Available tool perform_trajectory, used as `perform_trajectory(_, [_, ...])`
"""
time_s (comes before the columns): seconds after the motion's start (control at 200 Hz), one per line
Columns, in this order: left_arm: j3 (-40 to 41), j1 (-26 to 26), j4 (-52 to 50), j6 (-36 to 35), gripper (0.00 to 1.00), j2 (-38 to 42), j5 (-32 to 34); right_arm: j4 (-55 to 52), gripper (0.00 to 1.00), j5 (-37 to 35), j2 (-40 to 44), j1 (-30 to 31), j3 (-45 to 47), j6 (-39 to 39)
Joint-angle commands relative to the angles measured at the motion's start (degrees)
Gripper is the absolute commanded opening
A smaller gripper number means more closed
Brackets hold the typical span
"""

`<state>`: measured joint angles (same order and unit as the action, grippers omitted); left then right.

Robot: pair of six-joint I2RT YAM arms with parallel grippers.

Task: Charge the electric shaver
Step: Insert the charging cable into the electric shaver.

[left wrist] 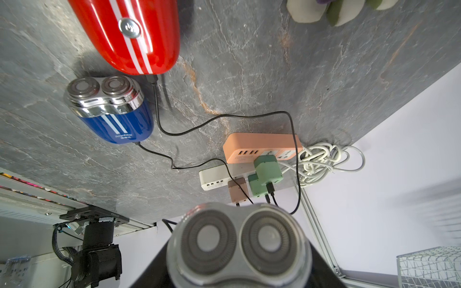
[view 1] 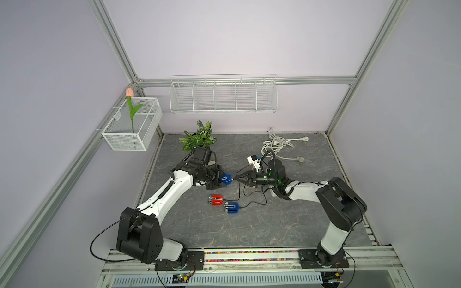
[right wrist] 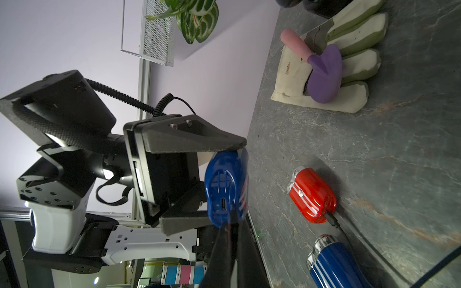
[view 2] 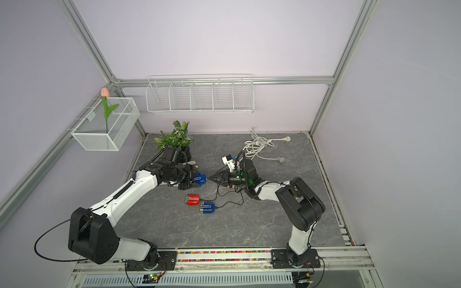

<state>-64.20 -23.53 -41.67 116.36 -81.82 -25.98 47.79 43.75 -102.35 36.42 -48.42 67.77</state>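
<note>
A blue electric shaver (view 1: 226, 179) (view 2: 200, 179) hangs well above the table, and my left gripper (view 1: 220, 178) is shut on its body. Its round heads (left wrist: 239, 246) fill the near part of the left wrist view. The shaver's base (right wrist: 225, 187) faces my right gripper (right wrist: 232, 224) (view 1: 236, 178), which is shut on the plug of a thin black charging cable (view 1: 240, 193). The plug tip touches the base just beside the small port (right wrist: 222, 204), which still shows open.
A red shaver (view 1: 216, 200) and a second blue shaver (view 1: 232, 208) lie mid-table with black cables plugged in. Orange (left wrist: 259, 147) and white (left wrist: 217, 177) power strips with adapters sit behind my right arm. Also here are a coiled white cord (view 1: 277, 145), a potted plant (view 1: 199, 137), and a glove with a purple trowel (right wrist: 324, 72).
</note>
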Motion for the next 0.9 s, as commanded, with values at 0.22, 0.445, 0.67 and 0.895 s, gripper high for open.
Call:
perform_trajectory(0.22, [-2.66, -0.09, -0.19, 3.88, 0.00, -1.02, -2.76, -0.69, 0.07, -0.28, -0.14, 0.96, -1.57, 0.28])
perform_trajectory(0.445, [-3.64, -0.08, -1.13, 3.07, 0.00, -1.66, -2.42, 0.11, 0.07, -0.25, -0.57, 1.28, -1.58, 1.18])
perform_trajectory(0.67, [-3.17, -0.11, -1.06, 3.12, 0.00, -1.83, -2.17, -1.30, 0.07, -0.25, 0.71, 1.57, -3.17, 0.94])
perform_trajectory(0.895, [-3.30, -0.06, -0.66, 3.34, 0.00, -1.94, -2.12, -1.44, 0.07, -0.08, -0.51, 1.62, -2.30, 0.23])
